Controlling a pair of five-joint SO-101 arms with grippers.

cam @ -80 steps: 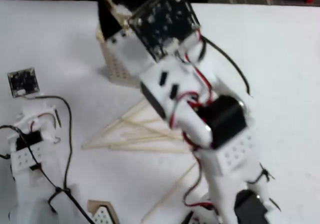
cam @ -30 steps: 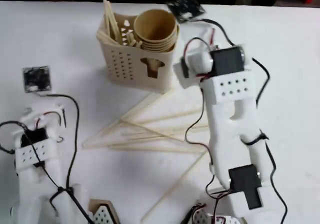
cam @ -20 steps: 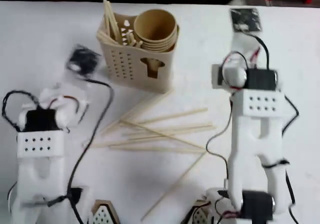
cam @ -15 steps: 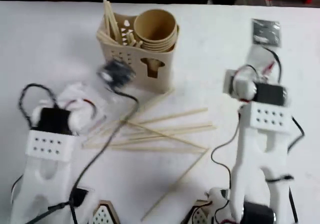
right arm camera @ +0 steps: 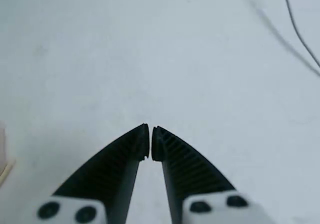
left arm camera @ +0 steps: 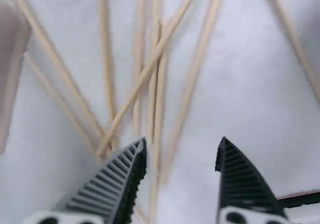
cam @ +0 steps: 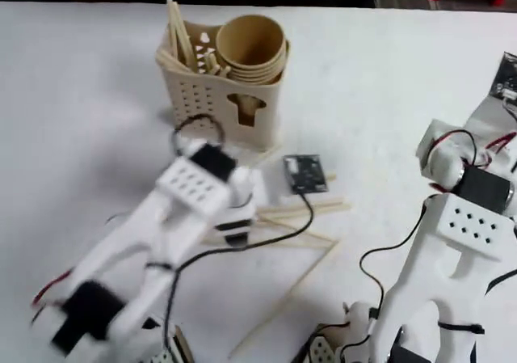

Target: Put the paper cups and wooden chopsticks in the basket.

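The beige perforated basket [cam: 216, 104] stands at the back of the table, with stacked paper cups [cam: 250, 44] and a few wooden chopsticks [cam: 174, 28] upright inside it. Several more chopsticks [cam: 317, 208] lie fanned on the table in front of it, and one [cam: 283, 300] lies apart nearer the front. My left arm [cam: 194, 189] stretches over this pile. My left gripper [left arm camera: 182, 145] hangs open just above the crossed chopsticks [left arm camera: 150, 74], holding nothing. My right arm [cam: 468, 225] sits at the right side. My right gripper [right arm camera: 150, 134] is shut and empty over bare table.
A black cable [cam: 275, 238] from the left arm trails across the chopstick pile. The arm bases [cam: 323, 351] stand at the front edge. The white table [cam: 81, 96] is bare to the left of the basket and between the pile and the right arm.
The left arm has swung from the left side to the right, over the chopstick pile. The right arm has drawn back from the basket towards the right edge.
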